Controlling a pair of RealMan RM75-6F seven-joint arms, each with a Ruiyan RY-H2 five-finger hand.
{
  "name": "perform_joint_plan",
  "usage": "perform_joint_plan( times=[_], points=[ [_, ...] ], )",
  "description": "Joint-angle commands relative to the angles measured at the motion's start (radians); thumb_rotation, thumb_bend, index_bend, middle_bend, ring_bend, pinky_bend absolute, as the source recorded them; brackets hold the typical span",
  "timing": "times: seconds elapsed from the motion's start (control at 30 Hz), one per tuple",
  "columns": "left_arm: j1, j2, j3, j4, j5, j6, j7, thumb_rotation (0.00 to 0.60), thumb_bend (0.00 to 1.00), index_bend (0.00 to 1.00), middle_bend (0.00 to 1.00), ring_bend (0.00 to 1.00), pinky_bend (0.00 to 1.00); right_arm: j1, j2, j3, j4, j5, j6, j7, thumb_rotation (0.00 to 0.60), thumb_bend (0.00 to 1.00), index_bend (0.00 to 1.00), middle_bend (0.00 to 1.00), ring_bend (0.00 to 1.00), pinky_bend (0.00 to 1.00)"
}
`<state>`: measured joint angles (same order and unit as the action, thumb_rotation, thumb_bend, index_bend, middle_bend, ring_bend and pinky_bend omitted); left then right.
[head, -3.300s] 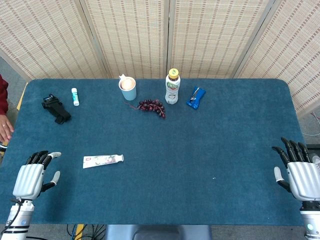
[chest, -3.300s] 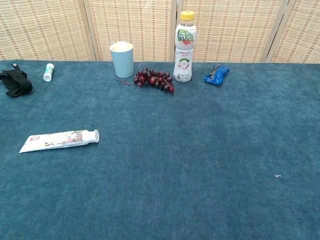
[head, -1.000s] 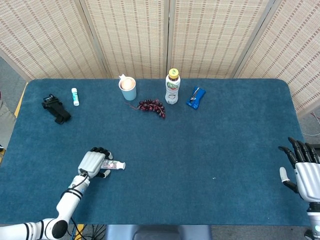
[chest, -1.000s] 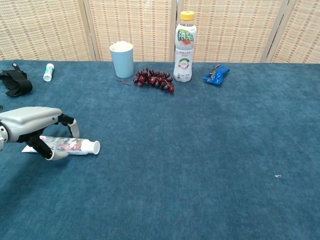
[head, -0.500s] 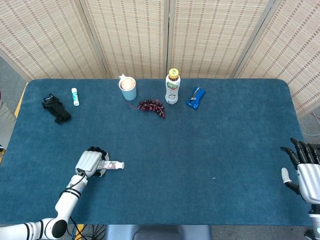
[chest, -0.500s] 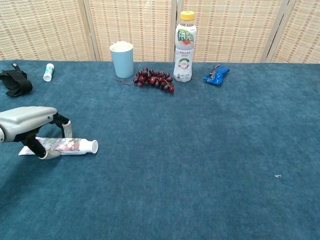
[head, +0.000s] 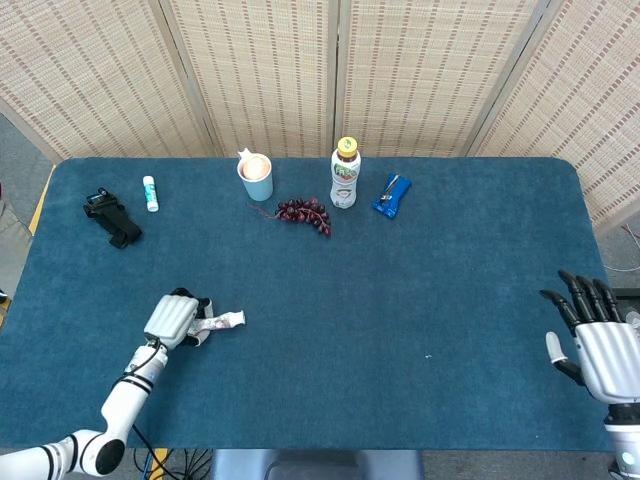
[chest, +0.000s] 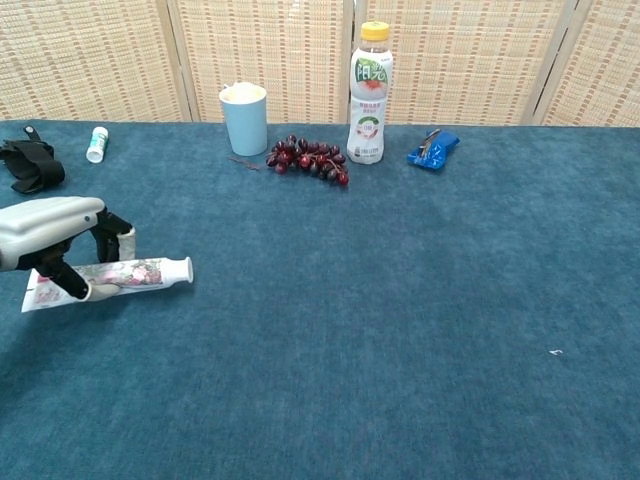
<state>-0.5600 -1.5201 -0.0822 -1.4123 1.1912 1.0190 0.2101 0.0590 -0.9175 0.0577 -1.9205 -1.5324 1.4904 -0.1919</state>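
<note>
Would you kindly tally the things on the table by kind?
Tubes: 2, the toothpaste tube and small white tube
Drink containers: 2, the cup and bottle
Grape bunch: 1
Blue packet: 1
Black strap: 1
Total: 7

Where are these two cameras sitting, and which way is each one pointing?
Head view: sits high, looks steeply down on the whole blue table; shows the left hand gripping the toothpaste tube, and the right hand open at the table's edge.
Chest view: sits low at the near edge, looks across the table toward the woven screen; shows only the left hand.
Both share the left hand, tube, blue cup, grapes, drink bottle and blue packet.
</note>
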Motion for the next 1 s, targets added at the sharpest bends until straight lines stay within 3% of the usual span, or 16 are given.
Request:
perform_joint_plan(
  times=[0.03, 0.27, 0.47, 0.7, 1.0],
  points=[
    [-0.02, 0.07, -0.016, -0.061, 0.031, -0.043, -0.071, 0.6, 0.4, 0.53, 0.63, 0.42, 0.21, 0.035, 0.014, 0.005, -0.026, -0.031, -0.04, -0.019, 0.6, 0.41, 0.23, 0.06, 0.0, 0.0],
    [-0.094, 0.234, -0.08, -0.213, 0.053, -0.167, -0.206, 0.6, 0.42, 0.53, 0.63, 0.42, 0.21, 0.162, 0.009, 0.04, -0.1, -0.085, -0.182, -0.099, 0.6, 0.42, 0.23, 0.06, 0.0, 0.0],
    [-0.162, 0.315, -0.139, -0.278, 0.031, -0.272, -0.304, 0.6, 0.42, 0.53, 0.63, 0.42, 0.21, 0.278, -0.054, 0.081, -0.142, -0.073, -0.308, -0.15, 0.6, 0.47, 0.23, 0.06, 0.0, 0.0],
    [-0.242, 0.324, -0.167, -0.281, -0.043, -0.375, -0.334, 0.6, 0.43, 0.53, 0.64, 0.42, 0.21, 0.424, -0.174, 0.128, -0.135, 0.031, -0.47, -0.189, 0.6, 0.47, 0.23, 0.06, 0.0, 0.0],
    [-0.335, 0.323, -0.186, -0.279, -0.168, -0.44, -0.308, 0.6, 0.43, 0.53, 0.64, 0.42, 0.21, 0.557, -0.331, 0.166, -0.062, 0.142, -0.553, -0.278, 0.6, 0.46, 0.23, 0.06, 0.0, 0.0]
  ],
)
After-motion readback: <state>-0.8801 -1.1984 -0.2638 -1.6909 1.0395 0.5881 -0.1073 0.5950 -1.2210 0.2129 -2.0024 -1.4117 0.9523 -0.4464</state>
